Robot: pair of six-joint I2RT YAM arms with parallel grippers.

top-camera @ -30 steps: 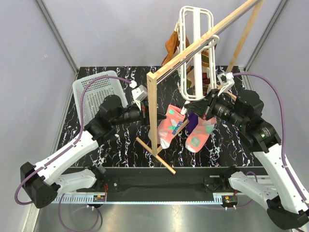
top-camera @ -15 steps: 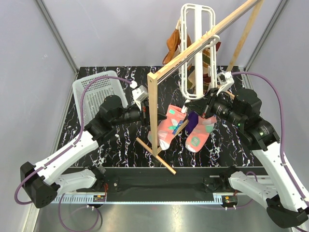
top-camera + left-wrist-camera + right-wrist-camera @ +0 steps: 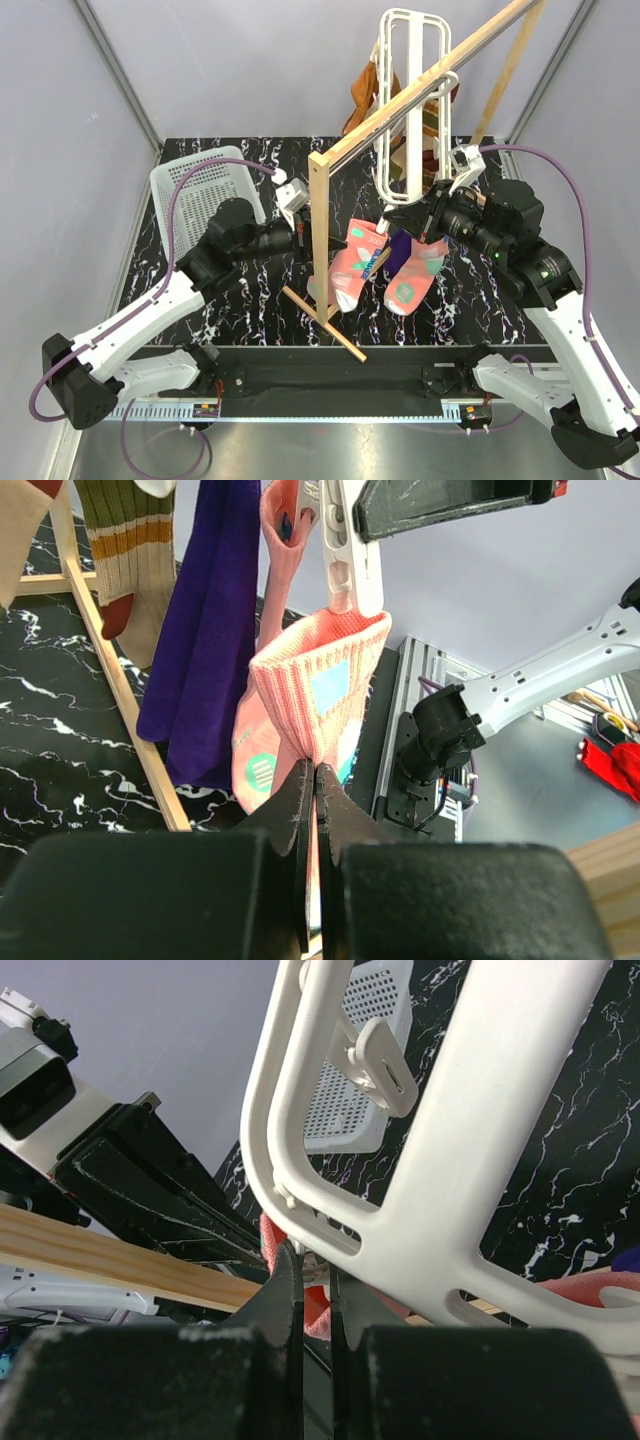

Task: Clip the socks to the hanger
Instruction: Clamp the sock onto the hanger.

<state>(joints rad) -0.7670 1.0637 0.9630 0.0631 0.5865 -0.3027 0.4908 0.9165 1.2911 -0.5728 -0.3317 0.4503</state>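
The white hanger [image 3: 411, 90] hangs from the wooden rail; its frame [image 3: 480, 1150] fills the right wrist view. A pink sock [image 3: 350, 262] hangs from a white clip [image 3: 351, 560], and my left gripper [image 3: 308, 240] is shut on its lower cuff edge [image 3: 318, 695]. A second pink sock [image 3: 415, 276] hangs to the right. My right gripper [image 3: 402, 222] is at the hanger's lower bar, its jaws nearly together on a clip [image 3: 312, 1256] above pink fabric. A tan striped sock [image 3: 127, 540] hangs behind.
The wooden rail stand [image 3: 318, 240] has its post right in front of my left gripper. A purple cloth [image 3: 205, 630] hangs between the socks and an orange-brown cloth [image 3: 362, 92] hangs behind the hanger. A white basket [image 3: 200, 185] lies at the back left.
The hanger has swung slightly to the right and my right gripper has barely moved. My left gripper keeps its hold on the pink sock, barely moved.
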